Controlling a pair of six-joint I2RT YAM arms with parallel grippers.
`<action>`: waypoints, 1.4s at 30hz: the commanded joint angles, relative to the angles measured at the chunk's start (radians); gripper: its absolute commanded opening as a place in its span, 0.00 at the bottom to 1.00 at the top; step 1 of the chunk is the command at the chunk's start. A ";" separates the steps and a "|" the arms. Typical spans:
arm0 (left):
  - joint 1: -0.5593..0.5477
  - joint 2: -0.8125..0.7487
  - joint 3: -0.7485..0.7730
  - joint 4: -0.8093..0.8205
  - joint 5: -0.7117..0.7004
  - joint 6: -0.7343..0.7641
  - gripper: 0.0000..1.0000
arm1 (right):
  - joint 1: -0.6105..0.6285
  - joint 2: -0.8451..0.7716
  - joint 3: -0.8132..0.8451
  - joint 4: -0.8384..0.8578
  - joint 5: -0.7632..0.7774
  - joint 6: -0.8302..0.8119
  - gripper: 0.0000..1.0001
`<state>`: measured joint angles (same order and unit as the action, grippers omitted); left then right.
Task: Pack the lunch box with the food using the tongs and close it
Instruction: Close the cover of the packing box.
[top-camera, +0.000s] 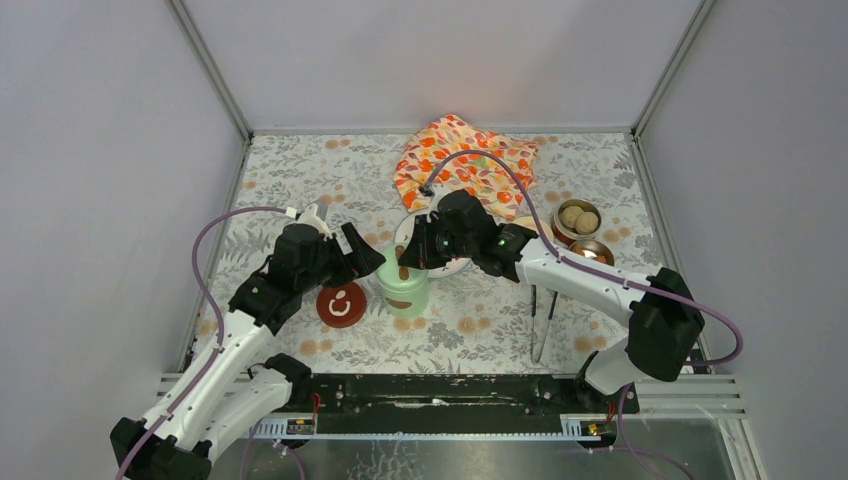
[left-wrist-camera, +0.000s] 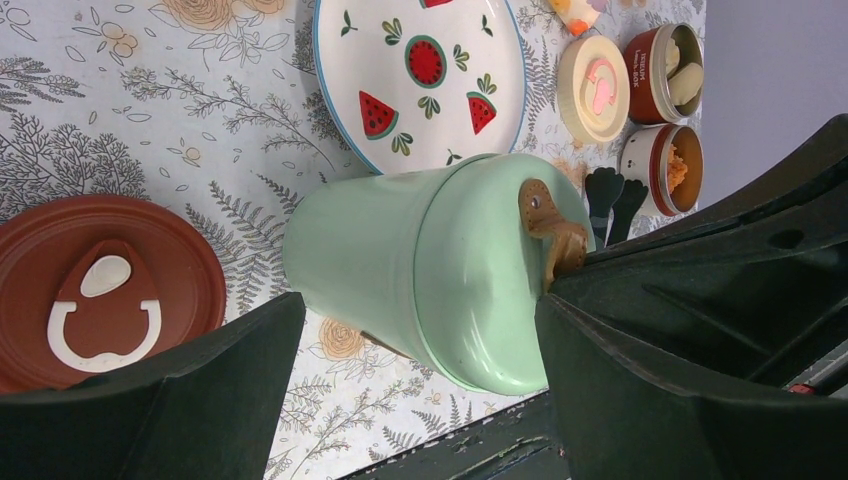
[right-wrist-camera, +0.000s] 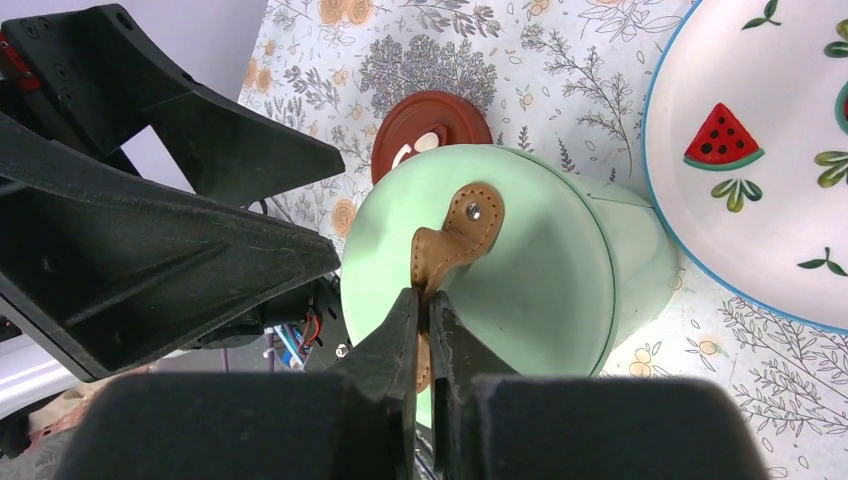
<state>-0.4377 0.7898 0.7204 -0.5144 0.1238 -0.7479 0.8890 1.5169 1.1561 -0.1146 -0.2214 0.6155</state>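
**Task item.** The tall mint-green cylindrical pot (top-camera: 403, 295) stands upright near the middle of the table. Its green lid (right-wrist-camera: 520, 270) sits on top, and a brown leather tab (right-wrist-camera: 455, 235) is riveted at the lid's centre.

**Grippers.**
- The right gripper (right-wrist-camera: 424, 315) is clamped on the leather tab from above, jaws pressed together with the leather between them.
- The left gripper (left-wrist-camera: 420, 300) has its jaws spread wide, one on either side of the pot (contact with the wall cannot be confirmed).

**Surroundings.**
- A dark red round lid (top-camera: 341, 305) lies flat just left of the pot.
- A white plate with watermelon prints (left-wrist-camera: 420, 110) sits just beyond the pot.
- A cream lid (left-wrist-camera: 593, 88) lies flat right of the plate.
- Right of that lid, the far steel bowl (left-wrist-camera: 642, 70) holds pale beige balls (left-wrist-camera: 685, 82).
- The near steel bowl (left-wrist-camera: 638, 165) holds orange-red chunks (left-wrist-camera: 678, 170).
- Slim dark tongs (left-wrist-camera: 603, 188) lie on the table right of the pot, their tips near the near steel bowl.
- An orange flower-patterned cloth (top-camera: 465, 160) lies crumpled at the far edge.
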 joint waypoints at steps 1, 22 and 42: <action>-0.004 0.003 0.010 0.056 0.012 0.013 0.93 | -0.002 0.009 0.030 0.012 -0.044 -0.001 0.04; -0.004 0.023 -0.021 0.083 0.034 0.004 0.85 | 0.051 0.040 0.084 -0.079 0.050 -0.074 0.04; -0.011 0.057 -0.027 0.089 0.048 -0.001 0.84 | 0.051 -0.076 0.058 -0.053 0.091 -0.169 0.43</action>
<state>-0.4385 0.8345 0.6872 -0.4858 0.1547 -0.7490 0.9295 1.5112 1.2030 -0.1806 -0.1684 0.5087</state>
